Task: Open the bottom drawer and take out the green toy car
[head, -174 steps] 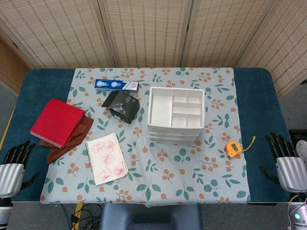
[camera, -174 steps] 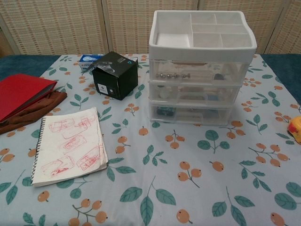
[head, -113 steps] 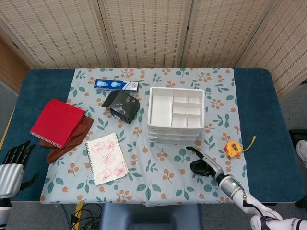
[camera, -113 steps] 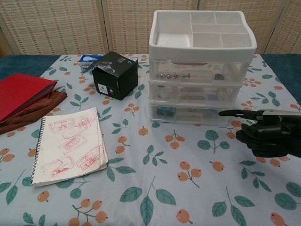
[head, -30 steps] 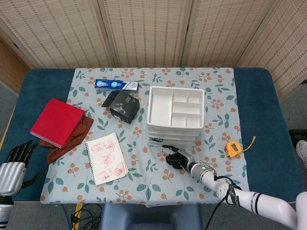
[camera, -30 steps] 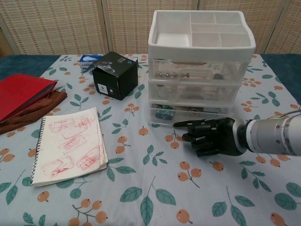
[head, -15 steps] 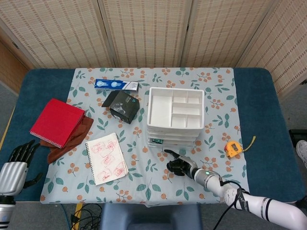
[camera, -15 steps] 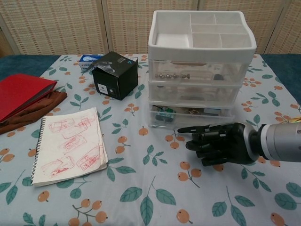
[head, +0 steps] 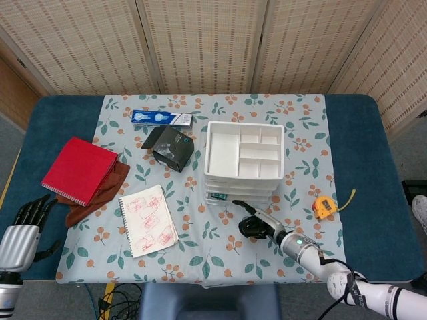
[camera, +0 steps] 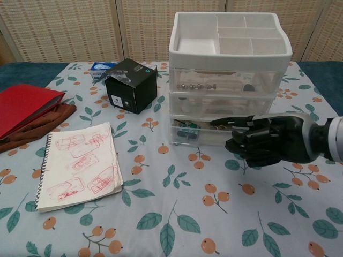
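The white drawer unit (head: 244, 159) (camera: 230, 53) stands mid-table, with three clear drawers under an open top tray. Its bottom drawer (camera: 214, 134) sticks out a little at the front. The green toy car (camera: 187, 130) (head: 219, 197) shows through that drawer's left end. My black right hand (camera: 270, 140) (head: 257, 225) hovers just in front of the drawer's right half. One finger (camera: 228, 122) points left along the drawer's top rim and the others are curled in, holding nothing. My left hand (head: 23, 230) hangs off the table's near left edge with its fingers apart.
A black box (camera: 131, 84) sits left of the drawers, a blue carton (head: 161, 118) behind it. A spiral sketch pad (camera: 77, 163), a red notebook (head: 80, 170) on brown cloth (head: 93, 200) lie to the left. A yellow tape measure (head: 325, 207) lies right of the unit.
My right hand came in from the right edge to the drawer front. Over the last second the bottom drawer stayed slightly open, and the hand rose and shifted right.
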